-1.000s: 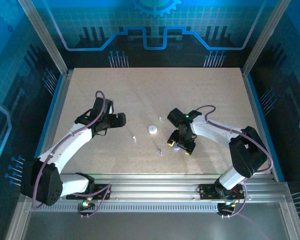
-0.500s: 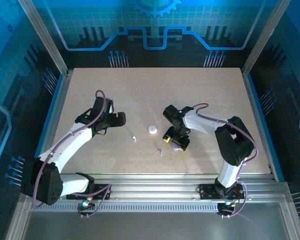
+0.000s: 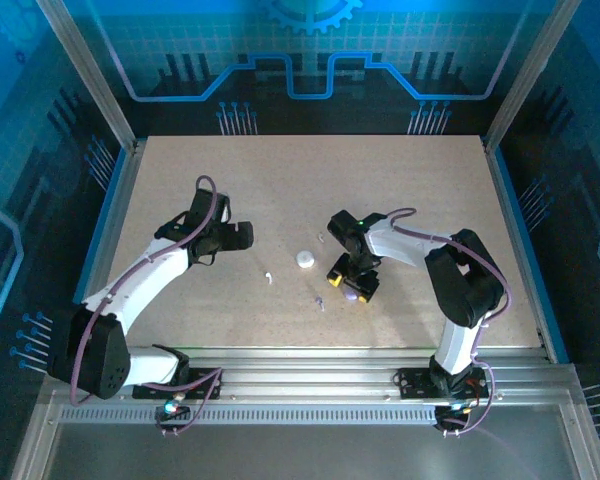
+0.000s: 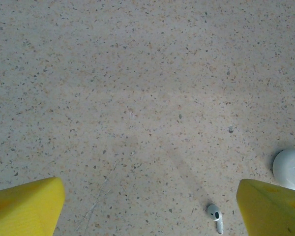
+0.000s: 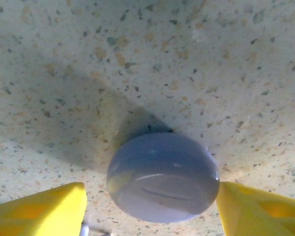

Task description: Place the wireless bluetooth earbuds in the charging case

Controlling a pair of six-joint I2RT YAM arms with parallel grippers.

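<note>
Earbuds (image 3: pixel 270 277) lie loose: a white one at eight o'clock of the white charging case (image 3: pixel 306 259), a lavender earbud (image 3: pixel 320 303) at five. Right gripper (image 3: pixel 352 285), unclenched, straddles a lavender disc (image 5: pixel 162 177); an off-centre squeeze could squirt it away. Left gripper (image 4: pixel 147 191) gapes empty.

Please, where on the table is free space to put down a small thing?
The far half of the table, beyond both arms, is bare; so is the near patch beside the left arm. The middle is crowded: the white case, scattered earbuds, and the right hand around a lavender disc.
</note>
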